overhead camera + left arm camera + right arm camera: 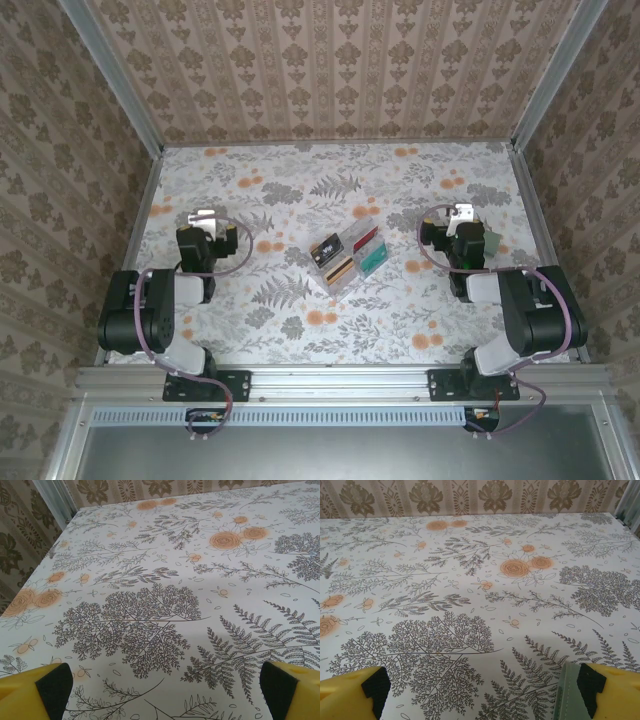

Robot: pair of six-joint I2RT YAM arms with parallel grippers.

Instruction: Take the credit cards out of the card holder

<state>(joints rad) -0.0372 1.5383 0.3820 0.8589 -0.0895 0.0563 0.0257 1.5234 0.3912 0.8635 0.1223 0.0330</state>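
Observation:
The card holder (331,286) lies open and flat at the middle of the table, turned diagonally. Four credit cards sit in it: a black one (326,248), a red one (366,238), a tan one (340,270) and a teal one (373,260). My left gripper (205,218) hovers well to the holder's left and is open, with bare tablecloth between its yellow fingers (35,690). To the holder's right my right gripper (462,212) is also open and holds nothing; in its wrist view cloth and the edge of a pale green piece lie between the fingers (355,695).
A pale green stitched flat piece (566,695) lies on the cloth against the right gripper's right finger, seen from above as a green patch (491,243). Wallpapered walls and metal posts (135,110) enclose the floral tablecloth (300,180) on three sides.

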